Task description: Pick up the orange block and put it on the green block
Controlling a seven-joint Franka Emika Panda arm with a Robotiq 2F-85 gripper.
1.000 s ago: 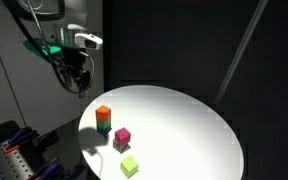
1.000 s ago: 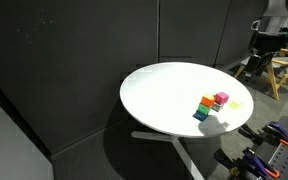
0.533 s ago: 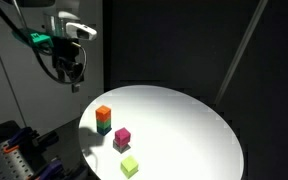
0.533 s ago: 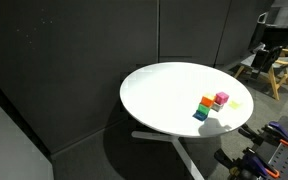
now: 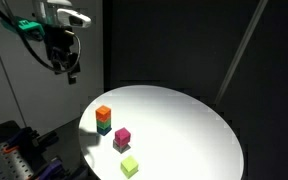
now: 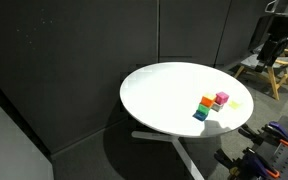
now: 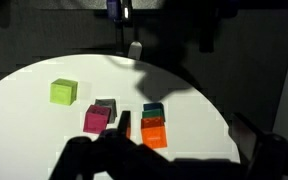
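Note:
The orange block [image 5: 103, 112] sits on top of the green block [image 5: 104, 124] in a small stack near the left edge of the round white table [image 5: 184, 120]. The stack also shows in an exterior view [image 6: 204, 104]. In the wrist view the orange block [image 7: 154, 134] is nearest, with the green block [image 7: 153, 116] and a blue one [image 7: 153, 106] beyond it. My gripper [image 5: 69, 68] hangs high above and to the left of the table, apart from the stack. It is open and empty, and its fingers [image 7: 174, 165] show only as dark shapes.
A magenta cube [image 5: 122, 135] and a lime cube [image 5: 130, 166] lie in front of the stack, with a small dark block [image 7: 106, 104] under the magenta one. Dark panels stand behind the table. A wooden chair [image 6: 269, 70] and equipment [image 5: 14, 155] stand off the table.
My arm has risen and drawn back to the left, away from the table. The blocks have not moved.

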